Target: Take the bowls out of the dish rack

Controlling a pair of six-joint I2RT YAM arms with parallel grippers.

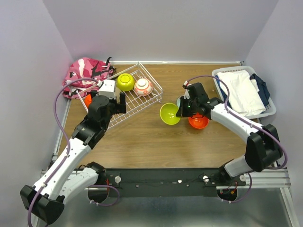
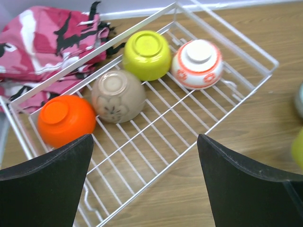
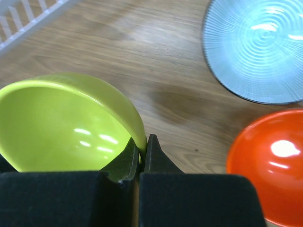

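Observation:
The white wire dish rack point(image 1: 150, 97) lies at the back left, and its rim shows in the left wrist view point(image 2: 236, 101). In it, upside down, are an orange bowl point(image 2: 65, 120), a tan bowl point(image 2: 117, 96), a lime-green bowl point(image 2: 147, 54) and a white bowl with red pattern point(image 2: 198, 64). My left gripper point(image 2: 144, 182) is open and empty above the rack's near edge point(image 1: 117, 104). My right gripper point(image 3: 142, 151) is shut on the rim of a second lime-green bowl point(image 3: 66, 125), held tilted over the table point(image 1: 169, 114). A pale teal bowl point(image 3: 258, 47) and an orange bowl point(image 3: 272, 161) sit upright on the table beside it.
A pink camouflage cloth point(image 1: 87, 71) lies behind the rack at the back left. A white plastic basket of clothes point(image 1: 244, 92) stands at the back right. Grey walls close the table on three sides.

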